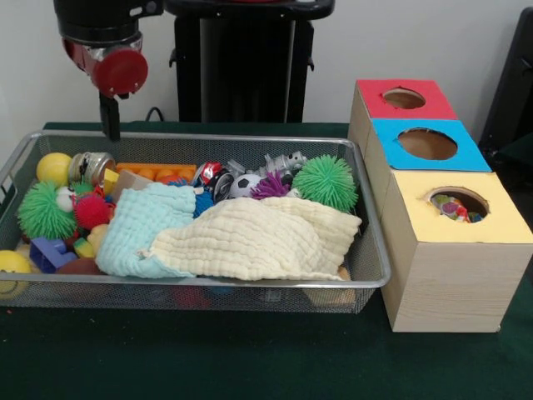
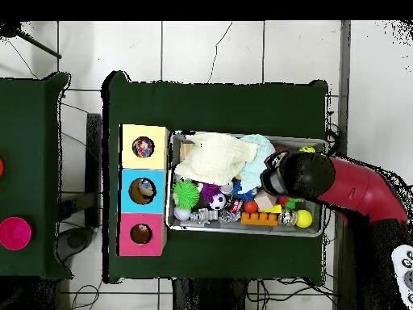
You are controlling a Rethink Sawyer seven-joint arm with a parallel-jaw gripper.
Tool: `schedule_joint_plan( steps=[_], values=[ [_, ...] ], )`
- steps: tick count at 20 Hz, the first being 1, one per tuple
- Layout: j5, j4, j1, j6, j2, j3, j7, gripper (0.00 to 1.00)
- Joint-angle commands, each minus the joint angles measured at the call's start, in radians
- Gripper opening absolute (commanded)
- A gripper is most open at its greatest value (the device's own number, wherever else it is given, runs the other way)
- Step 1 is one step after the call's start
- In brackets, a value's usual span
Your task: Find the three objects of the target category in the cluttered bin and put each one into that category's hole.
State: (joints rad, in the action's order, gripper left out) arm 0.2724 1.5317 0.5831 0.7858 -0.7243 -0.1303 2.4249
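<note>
Nearest, yellow-topped box (image 1: 454, 250); wire basket (image 1: 379, 275) runs lengthwise beside the boxes.

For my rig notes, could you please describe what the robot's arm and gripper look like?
The arm is glossy red in the overhead view, ending in a rounded black head. In the front view the head has a black upper housing, a red lower part and a round red disc. The gripper shows as a narrow black piece hanging below.
</note>
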Motion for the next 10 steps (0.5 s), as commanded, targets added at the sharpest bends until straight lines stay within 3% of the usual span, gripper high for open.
schedule_joint_plan(
  steps=[1, 10],
  values=[
    [0.063, 0.139, 0.021, -0.099, 0.081, -0.035, -0.082, 0.00],
    [0.095, 0.174, -0.012, -0.215, 0.122, 0.003, -0.011, 0.00]
  ],
)
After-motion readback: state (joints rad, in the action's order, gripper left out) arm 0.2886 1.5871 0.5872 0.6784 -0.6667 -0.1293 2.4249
